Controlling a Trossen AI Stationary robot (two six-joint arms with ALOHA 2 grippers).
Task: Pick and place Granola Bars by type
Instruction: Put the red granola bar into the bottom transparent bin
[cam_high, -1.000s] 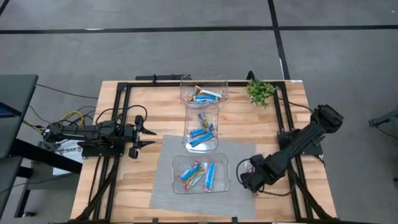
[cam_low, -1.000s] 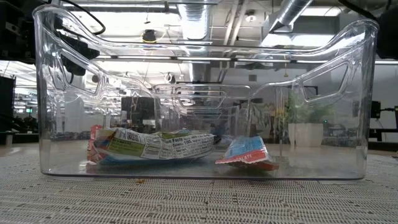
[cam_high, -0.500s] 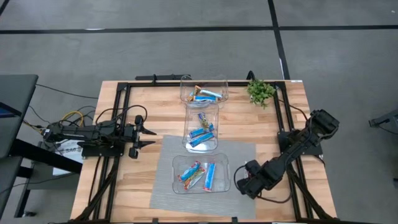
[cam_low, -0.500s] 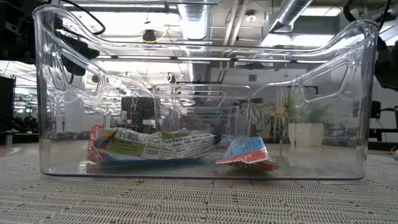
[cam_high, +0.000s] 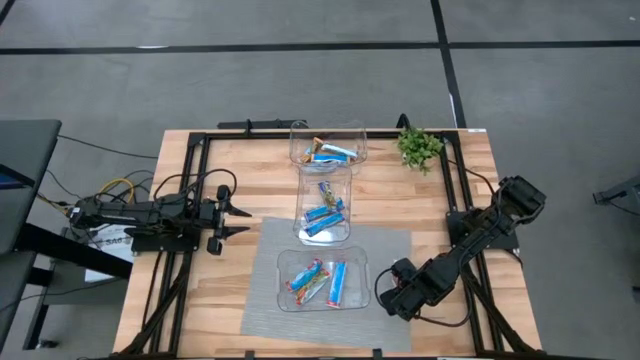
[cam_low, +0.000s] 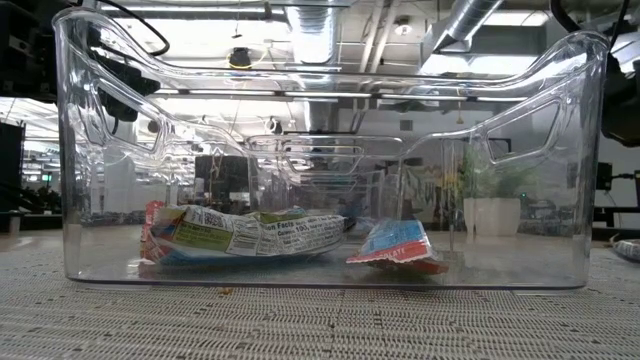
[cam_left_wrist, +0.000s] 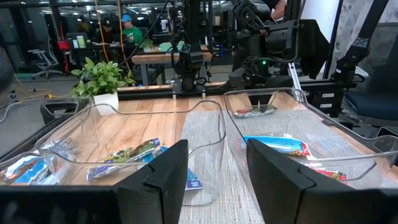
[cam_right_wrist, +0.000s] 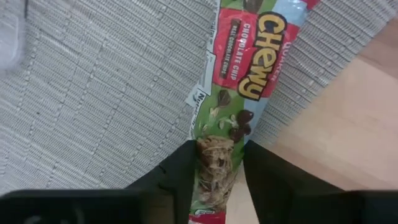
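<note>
Right pincer (cam_right_wrist: 214, 177) low at the mat's edge, fingers astride a chewy granola bar (cam_right_wrist: 239, 106) lying flat there — gripping it, probably to bin by type. Left pincer (cam_high: 232, 210) open, parked at tabletop's side.

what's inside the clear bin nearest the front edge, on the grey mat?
Clear plastic bin: one multicoloured granola bar, one blue-and-red bar, one blue-and-white bar, lying flat. Anything under them is hidden.

Two black jointed arms (cam_high: 478, 238) with dark blocky fingers (cam_left_wrist: 166, 171).

Green-and-red granola bar (cam_right_wrist: 239, 93), grey woven mat (cam_right_wrist: 106, 93)
</note>
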